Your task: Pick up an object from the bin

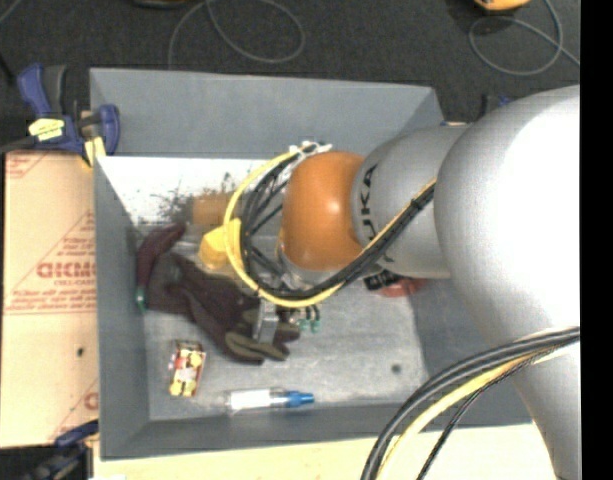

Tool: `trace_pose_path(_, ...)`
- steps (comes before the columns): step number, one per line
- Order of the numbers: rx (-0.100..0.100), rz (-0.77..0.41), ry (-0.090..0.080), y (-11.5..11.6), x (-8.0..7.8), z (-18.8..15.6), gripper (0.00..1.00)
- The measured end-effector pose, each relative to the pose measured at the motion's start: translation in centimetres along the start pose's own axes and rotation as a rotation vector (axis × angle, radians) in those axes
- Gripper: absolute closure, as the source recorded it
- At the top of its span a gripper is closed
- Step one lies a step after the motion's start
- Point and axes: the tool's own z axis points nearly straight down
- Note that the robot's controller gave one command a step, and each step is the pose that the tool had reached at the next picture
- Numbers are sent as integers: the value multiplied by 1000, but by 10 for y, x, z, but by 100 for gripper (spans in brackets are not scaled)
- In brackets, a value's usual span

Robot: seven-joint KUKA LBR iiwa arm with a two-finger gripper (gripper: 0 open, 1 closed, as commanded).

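Observation:
My gripper (274, 322) hangs below the orange wrist cover, low in the middle of the bin. It is down on the right end of a dark maroon cloth (191, 290) that sprawls across the left half of the floor. A yellow rounded thing (218, 249) lies just above the cloth, beside the wrist. A tan block (210, 209) rests behind it near the back wall.
A small red, white and yellow packet (186, 369) lies at the front left. A clear pen-like tube with a blue cap (271, 400) lies along the front wall. A red thing (398, 287) peeks out from under the arm at the right.

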Motion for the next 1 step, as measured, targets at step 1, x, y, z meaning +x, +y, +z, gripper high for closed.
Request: trace_pose_path(1,0,12,-3,-6,-4,-129,100)
